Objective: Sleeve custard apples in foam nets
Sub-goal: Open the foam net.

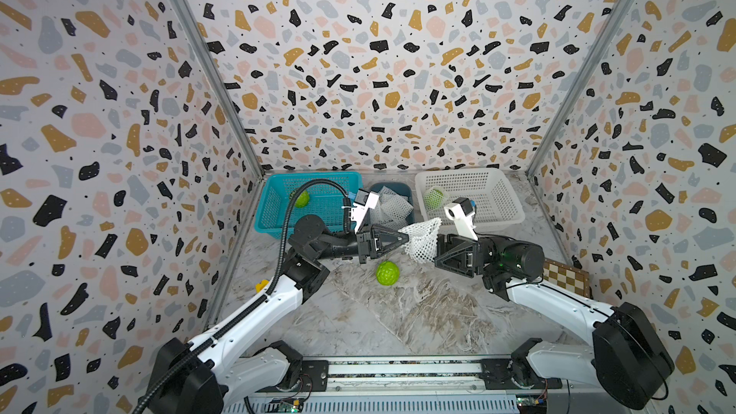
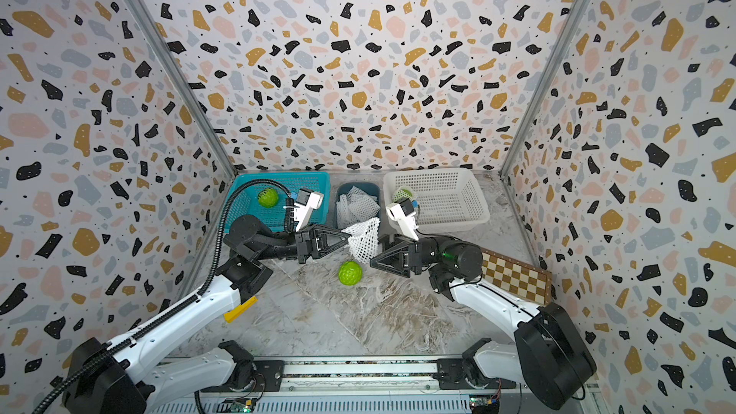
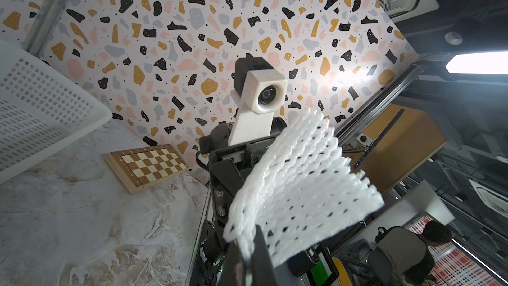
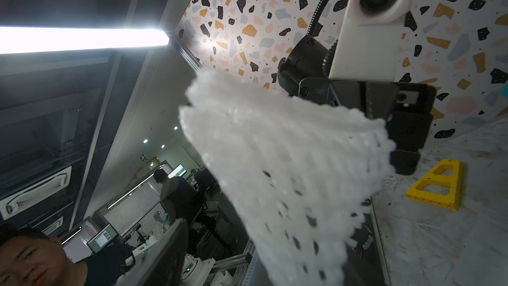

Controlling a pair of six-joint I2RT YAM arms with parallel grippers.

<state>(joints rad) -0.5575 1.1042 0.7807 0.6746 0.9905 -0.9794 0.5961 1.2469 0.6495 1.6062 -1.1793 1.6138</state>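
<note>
white foam net (image 1: pixel 421 241) hangs near loose custard apple (image 1: pixel 387 272).

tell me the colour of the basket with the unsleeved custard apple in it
Teal blue. The basket shows best in a top view.

Custard apple (image 1: pixel 387 272) on table (image 1: pixel 418 312), near net (image 1: pixel 422 241)
</note>
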